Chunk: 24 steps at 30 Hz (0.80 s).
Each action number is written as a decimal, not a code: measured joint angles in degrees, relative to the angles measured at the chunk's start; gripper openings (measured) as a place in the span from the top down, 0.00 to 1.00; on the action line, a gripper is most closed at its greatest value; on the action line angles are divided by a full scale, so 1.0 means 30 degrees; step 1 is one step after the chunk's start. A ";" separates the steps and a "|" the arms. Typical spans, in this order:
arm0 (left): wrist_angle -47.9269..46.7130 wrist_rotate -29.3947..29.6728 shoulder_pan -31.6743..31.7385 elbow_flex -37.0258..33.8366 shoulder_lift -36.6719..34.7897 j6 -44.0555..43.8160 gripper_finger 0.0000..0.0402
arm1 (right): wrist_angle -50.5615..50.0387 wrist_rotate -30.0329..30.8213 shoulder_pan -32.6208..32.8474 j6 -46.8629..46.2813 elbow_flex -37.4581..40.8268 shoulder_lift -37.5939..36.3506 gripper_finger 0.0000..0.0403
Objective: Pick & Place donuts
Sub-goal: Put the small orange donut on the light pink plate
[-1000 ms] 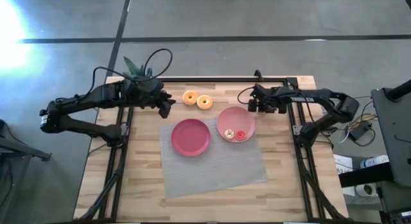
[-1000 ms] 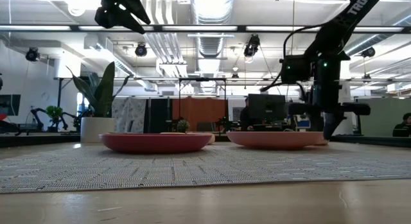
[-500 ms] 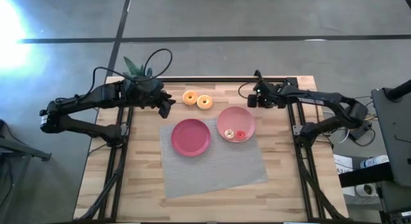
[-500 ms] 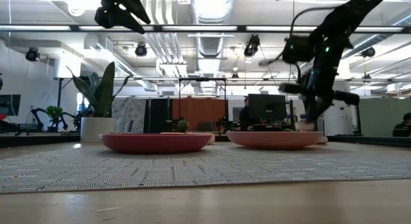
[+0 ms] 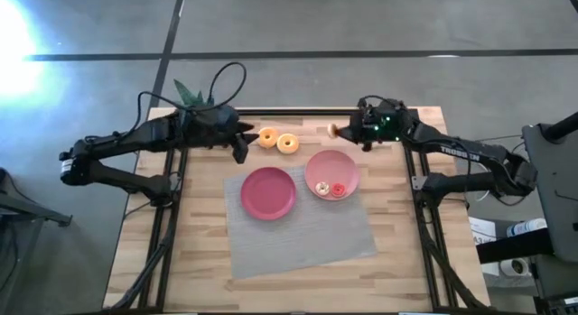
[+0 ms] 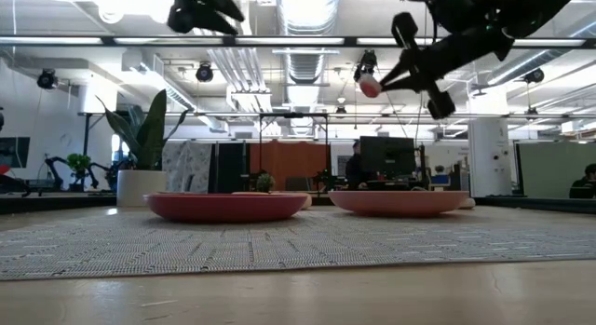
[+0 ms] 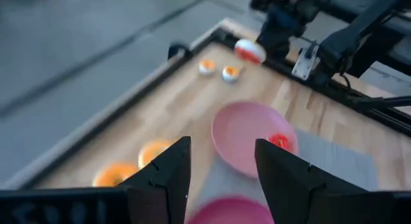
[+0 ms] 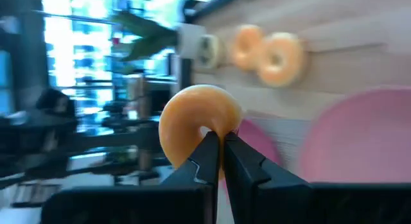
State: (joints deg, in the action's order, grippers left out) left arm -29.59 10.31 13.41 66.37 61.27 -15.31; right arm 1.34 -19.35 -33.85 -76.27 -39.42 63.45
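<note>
We log the right end effector (image 8: 215, 156) raised well off the surface (image 5: 397, 234), fingers pinched together on the rim of a small tan donut (image 8: 196, 121); the ring stands out past the fingertips, gripped by one edge, presumably because it is too small to span. In the high view that donut (image 5: 333, 129) is at the tip of the right end effector (image 5: 343, 129), with the pink plate (image 5: 318, 171) below and just to one side of it, and we judge this a carry up and away from that plate, where a tiny red donut (image 5: 339, 189) and a whitish one (image 5: 322, 187) already lie. The left end effector (image 7: 218, 179) hovers with fingers apart and nothing between them; two larger orange donuts (image 5: 277, 140) sit on the bare surface just ahead of it, likely next for pickup. The magenta plate (image 5: 268, 192) lies unloaded on the grey mat (image 5: 298, 243). Two tiny donuts (image 7: 218, 70) remain beyond the pink plate as seen from the left wrist.
</note>
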 joint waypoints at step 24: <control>1.4776 -1.0965 0.2844 -0.0015 0.6862 -1.1738 0.64 | 0.0242 2.3340 1.0320 2.5498 -0.6940 0.2549 0.98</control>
State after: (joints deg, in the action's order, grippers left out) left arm 14.74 -22.58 21.94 66.32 81.85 -50.53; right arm 2.07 50.67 -2.89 0.23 -60.24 71.10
